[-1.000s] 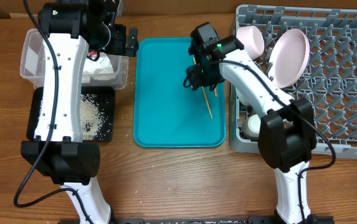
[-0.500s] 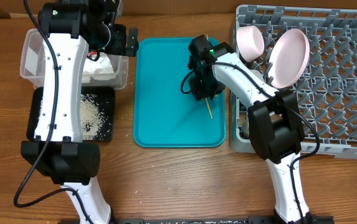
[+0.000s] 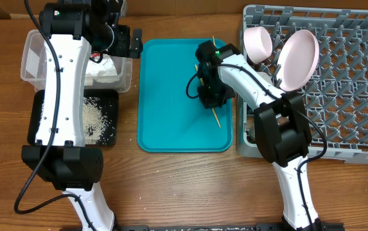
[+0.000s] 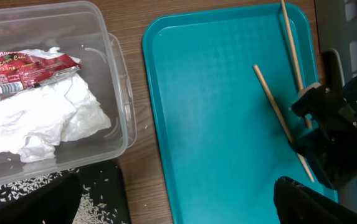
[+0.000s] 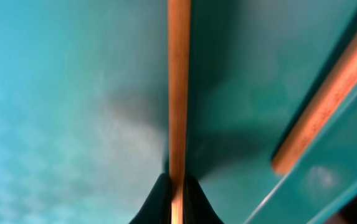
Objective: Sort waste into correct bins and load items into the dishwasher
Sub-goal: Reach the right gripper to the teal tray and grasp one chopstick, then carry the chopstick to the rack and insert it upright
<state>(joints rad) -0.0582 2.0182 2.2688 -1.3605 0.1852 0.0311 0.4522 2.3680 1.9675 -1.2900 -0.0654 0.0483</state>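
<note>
Right gripper [image 5: 177,190] has dropped lower onto the tray [image 3: 171,122] over the last second and now pinches one chopstick [image 5: 179,87] in narrow fingers, the other chopstick [image 5: 328,99] just beside it, so a lift toward the rack [image 3: 350,128] looks next.

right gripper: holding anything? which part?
Right gripper pinches one chopstick partway along its shaft, not at an end, over the teal tray.

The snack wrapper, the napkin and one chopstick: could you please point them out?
snack wrapper [image 4: 25,70], left wrist view, printed middle.
napkin [image 4: 47,118], left wrist view, crumpled centre.
chopstick [image 4: 271,100], left wrist view, bare upper shaft.
</note>
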